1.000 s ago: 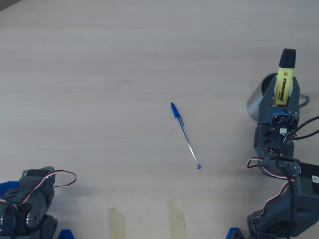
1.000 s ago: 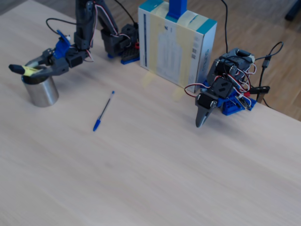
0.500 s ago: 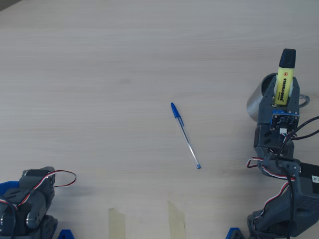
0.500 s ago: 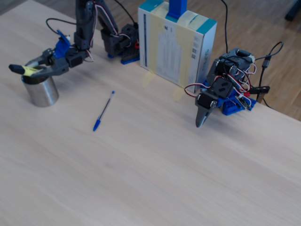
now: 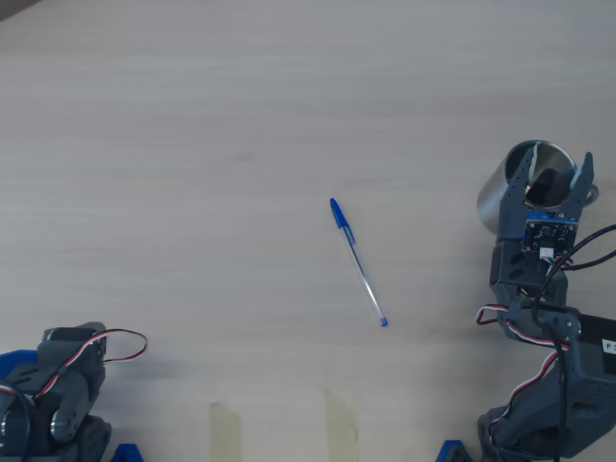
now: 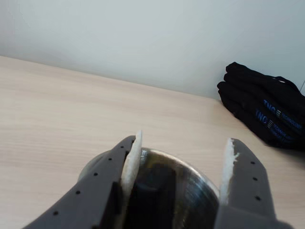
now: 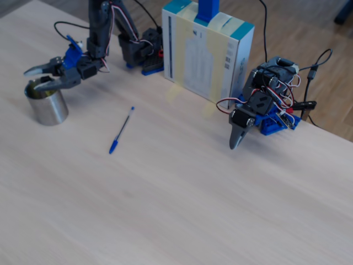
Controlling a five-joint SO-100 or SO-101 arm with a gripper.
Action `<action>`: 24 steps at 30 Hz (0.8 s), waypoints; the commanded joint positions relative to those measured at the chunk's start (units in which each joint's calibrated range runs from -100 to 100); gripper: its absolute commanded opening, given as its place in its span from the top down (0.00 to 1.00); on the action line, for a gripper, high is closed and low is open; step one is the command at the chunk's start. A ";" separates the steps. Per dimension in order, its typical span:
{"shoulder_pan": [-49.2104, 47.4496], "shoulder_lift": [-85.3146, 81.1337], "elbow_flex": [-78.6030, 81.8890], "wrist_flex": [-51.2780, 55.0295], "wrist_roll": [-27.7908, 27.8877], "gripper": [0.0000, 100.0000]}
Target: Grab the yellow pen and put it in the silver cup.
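Gripper [image 5: 552, 170] hangs spread and empty above the silver cup [image 5: 502, 197] near the worktop's edge; a dark shape inside is probably the yellow pen [image 6: 151, 196] (light, stiff, smooth: best pinched across its flat body).

Pale wood-grain table [image 5: 192, 115] across nearly the whole overhead view, evenly lit. Two strips of tape [image 5: 226, 430] at the lower edge there. In the fixed view, wooden plank floor [image 7: 309, 33] at the upper right, beyond the table edge. In the wrist view, plain whitish wall [image 6: 152, 38] across the top, dark folded fabric [image 6: 267, 107] at the right.
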 commanded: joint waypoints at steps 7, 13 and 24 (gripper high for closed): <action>0.22 -0.96 -0.83 -0.42 0.22 0.73; -0.13 -5.12 -0.37 0.35 0.27 0.73; -2.14 -17.42 1.17 4.81 -0.09 0.73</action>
